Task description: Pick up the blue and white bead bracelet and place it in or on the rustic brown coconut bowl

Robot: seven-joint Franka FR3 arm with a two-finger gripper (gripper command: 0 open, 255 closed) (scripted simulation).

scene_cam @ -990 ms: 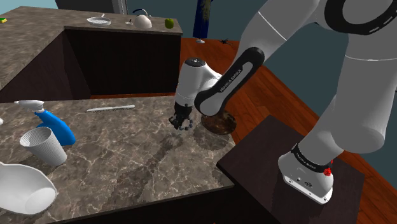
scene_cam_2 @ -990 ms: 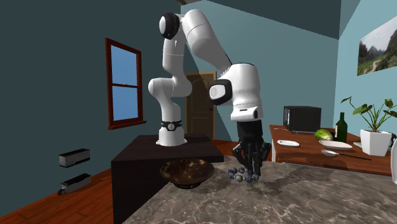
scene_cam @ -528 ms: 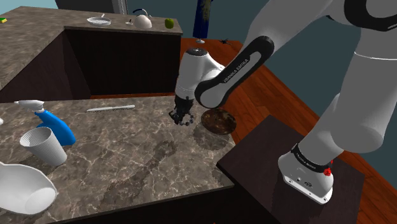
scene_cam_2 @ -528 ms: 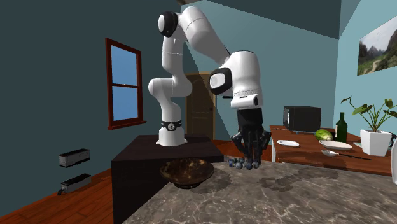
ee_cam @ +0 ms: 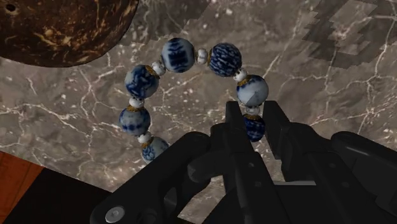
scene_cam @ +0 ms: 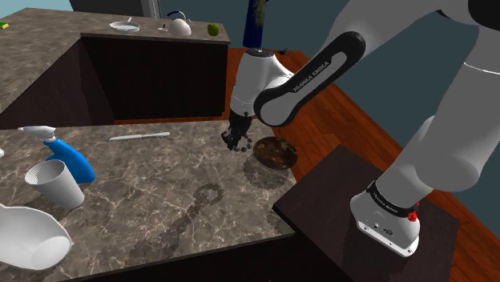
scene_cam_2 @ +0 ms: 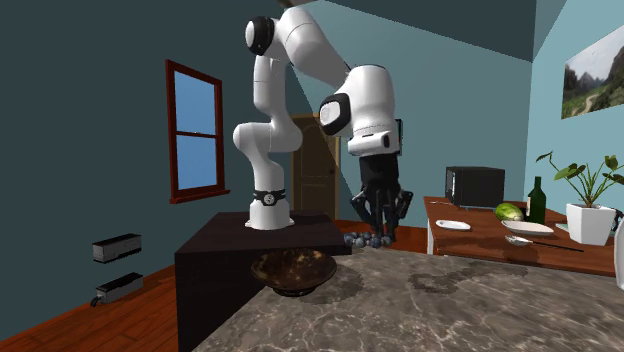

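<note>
Tool (ee_cam: 253, 124) clasps bracelet (ee_cam: 177, 55), its fingers (ee_cam: 283, 137) hiding some beads

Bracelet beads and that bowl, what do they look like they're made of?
The bracelet: glossy white beads with blue painted patterns, likely glazed ceramic or porcelain, with small gold-coloured spacers. The bowl: dark brown, mottled with tan flecks, matte and rough-looking, probably coconut shell.

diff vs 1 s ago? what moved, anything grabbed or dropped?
The gripper, shut on the bead bracelet throughout, lifted it higher above the marble countertop and carried it toward the brown bowl, up and right in the shoulder view. It is not over the bowl yet. Nothing was newly grabbed or dropped. The bowl, blue spray bottle and ribbed cup stayed put.
</note>
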